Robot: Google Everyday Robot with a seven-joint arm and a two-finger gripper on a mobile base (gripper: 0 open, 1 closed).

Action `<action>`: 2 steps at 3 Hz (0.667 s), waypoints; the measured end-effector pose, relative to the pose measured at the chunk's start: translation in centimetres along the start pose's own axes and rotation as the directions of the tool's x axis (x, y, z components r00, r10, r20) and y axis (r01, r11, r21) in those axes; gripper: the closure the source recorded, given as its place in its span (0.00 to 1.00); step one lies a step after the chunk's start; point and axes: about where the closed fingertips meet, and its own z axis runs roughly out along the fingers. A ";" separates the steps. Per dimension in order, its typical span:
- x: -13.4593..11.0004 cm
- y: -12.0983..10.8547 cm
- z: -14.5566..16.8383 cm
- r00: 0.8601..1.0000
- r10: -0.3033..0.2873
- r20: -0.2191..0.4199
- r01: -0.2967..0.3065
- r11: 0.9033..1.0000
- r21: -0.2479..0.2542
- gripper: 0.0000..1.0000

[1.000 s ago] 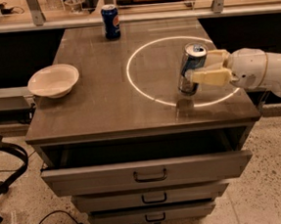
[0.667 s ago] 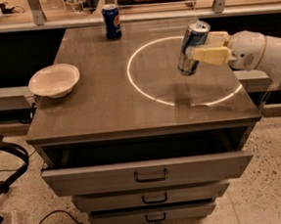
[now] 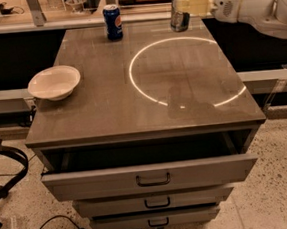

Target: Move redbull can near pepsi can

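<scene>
The pepsi can (image 3: 112, 22), dark blue with a round logo, stands upright at the far edge of the grey cabinet top (image 3: 107, 104), left of centre. The redbull can (image 3: 180, 8), slim and silver-blue, is held in the air over the far right part of the top, its upper end cut off by the frame. My gripper (image 3: 190, 5) comes in from the right on a white arm and is shut on the redbull can, with cream fingers (image 3: 194, 4) across its middle. The redbull can is well to the right of the pepsi can.
A white bowl (image 3: 54, 82) sits at the left edge of the top. A bright ring of light (image 3: 133, 82) lies on the surface. The top drawer (image 3: 148, 174) is pulled open below. Cables lie on the floor at left.
My gripper has lifted the redbull can off the surface and carried it toward the far edge of the top, up and away from the light ring.
</scene>
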 end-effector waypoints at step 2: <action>1.1 -5.1 12.4 0.994 0.105 0.017 -0.107 0.990 0.093 1.00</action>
